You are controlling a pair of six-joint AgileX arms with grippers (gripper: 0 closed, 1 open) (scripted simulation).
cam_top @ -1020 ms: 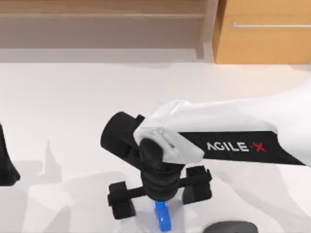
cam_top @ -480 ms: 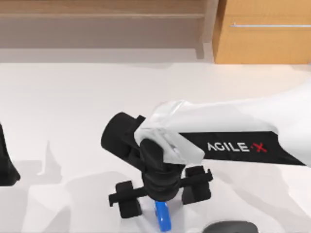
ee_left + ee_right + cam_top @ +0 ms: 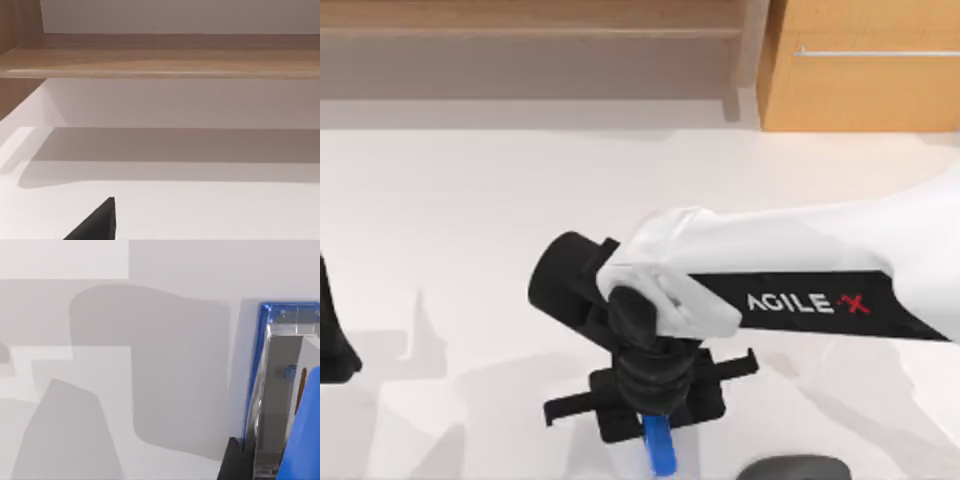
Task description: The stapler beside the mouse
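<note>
The stapler [image 3: 661, 447] is a narrow bright-blue bar lying on the white table near the front edge. My right gripper [image 3: 658, 408] points down over its far end, the dark fingers [image 3: 616, 412] pressed in against both sides of it. In the right wrist view the stapler [image 3: 278, 390] shows close up, blue with a metal inner face, beside a dark finger [image 3: 234, 461]. The mouse [image 3: 794, 467], a dark rounded dome, lies to the right of the stapler at the front edge, partly cut off. My left arm [image 3: 332, 340] stays parked at the table's left edge.
A wooden shelf [image 3: 530, 30] and a wooden cabinet [image 3: 865, 65] stand behind the white table [image 3: 470, 220]. The left wrist view looks across the table to the shelf [image 3: 160, 55], with a dark tip [image 3: 98, 223] low in the picture.
The right gripper's fingers have moved inward from wide apart until they are against the stapler. The arm and the stapler have barely shifted; the left arm is still.
</note>
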